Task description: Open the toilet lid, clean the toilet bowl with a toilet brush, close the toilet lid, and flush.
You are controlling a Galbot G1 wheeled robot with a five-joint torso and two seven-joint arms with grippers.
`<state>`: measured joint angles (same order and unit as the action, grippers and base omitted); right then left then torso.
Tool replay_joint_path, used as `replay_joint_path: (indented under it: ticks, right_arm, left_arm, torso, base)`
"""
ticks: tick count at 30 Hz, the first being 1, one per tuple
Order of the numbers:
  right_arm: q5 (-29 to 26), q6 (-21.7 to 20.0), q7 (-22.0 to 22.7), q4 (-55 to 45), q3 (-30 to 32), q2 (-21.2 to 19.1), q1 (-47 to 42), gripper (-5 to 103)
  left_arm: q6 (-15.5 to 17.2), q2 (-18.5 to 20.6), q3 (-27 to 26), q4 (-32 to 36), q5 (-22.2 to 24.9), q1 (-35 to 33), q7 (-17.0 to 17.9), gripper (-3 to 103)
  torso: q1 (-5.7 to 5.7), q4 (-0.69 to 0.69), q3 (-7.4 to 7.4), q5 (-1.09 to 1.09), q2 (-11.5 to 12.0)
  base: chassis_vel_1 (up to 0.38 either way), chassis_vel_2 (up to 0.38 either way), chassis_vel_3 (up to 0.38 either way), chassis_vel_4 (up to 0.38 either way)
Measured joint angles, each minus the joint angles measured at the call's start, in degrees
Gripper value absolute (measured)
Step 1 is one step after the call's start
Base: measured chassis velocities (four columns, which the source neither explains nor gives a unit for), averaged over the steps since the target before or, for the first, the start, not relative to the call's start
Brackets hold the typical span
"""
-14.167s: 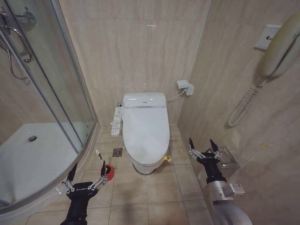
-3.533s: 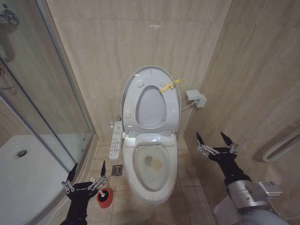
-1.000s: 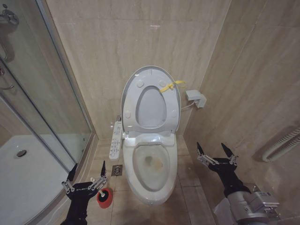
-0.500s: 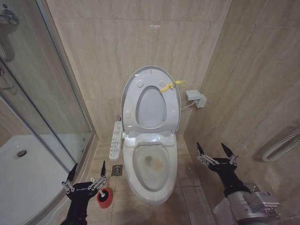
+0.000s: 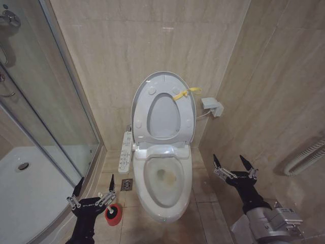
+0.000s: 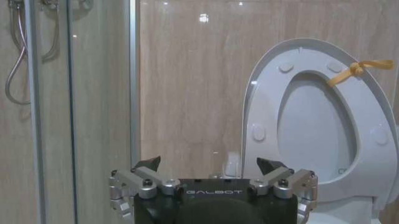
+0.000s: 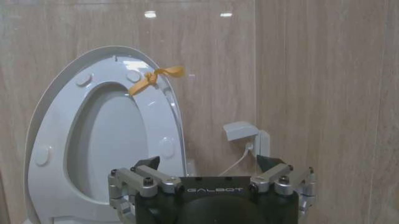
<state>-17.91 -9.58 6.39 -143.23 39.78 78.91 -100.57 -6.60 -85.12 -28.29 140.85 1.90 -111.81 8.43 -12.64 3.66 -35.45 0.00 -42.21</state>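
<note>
- The toilet lid [image 5: 163, 109] stands raised against the far wall, its yellow ribbon [image 5: 184, 93] showing; the stained toilet bowl [image 5: 165, 184] lies exposed.
- Left gripper [image 5: 93, 197], fingers spread and empty, hovers over the red holder [image 5: 114, 214]; the brush's white handle can be made out.
- Right gripper [image 5: 234, 166] waits open on the right.
- Likely next: fetching the brush.
- "GALBOT" marks both wrists.

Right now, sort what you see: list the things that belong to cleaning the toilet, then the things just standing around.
Job things: toilet lid, raised; toilet bowl, stained inside; toilet brush in its red holder; left gripper and right gripper, both open.

Bystanders: shower enclosure; floor drain; wall socket box.
</note>
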Motion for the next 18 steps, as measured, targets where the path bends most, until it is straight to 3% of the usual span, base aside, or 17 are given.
replay_joint_path:
  ticks: [18]
  right_arm:
    - [0.00, 0.00, 0.00, 0.00, 0.00, 0.00, 0.00, 100]
  left_arm:
    - [0.00, 0.00, 0.00, 0.00, 0.00, 0.00, 0.00, 100]
  torso:
    - [0.00, 0.00, 0.00, 0.00, 0.00]
  base:
    - [0.000, 0.000, 0.000, 0.000]
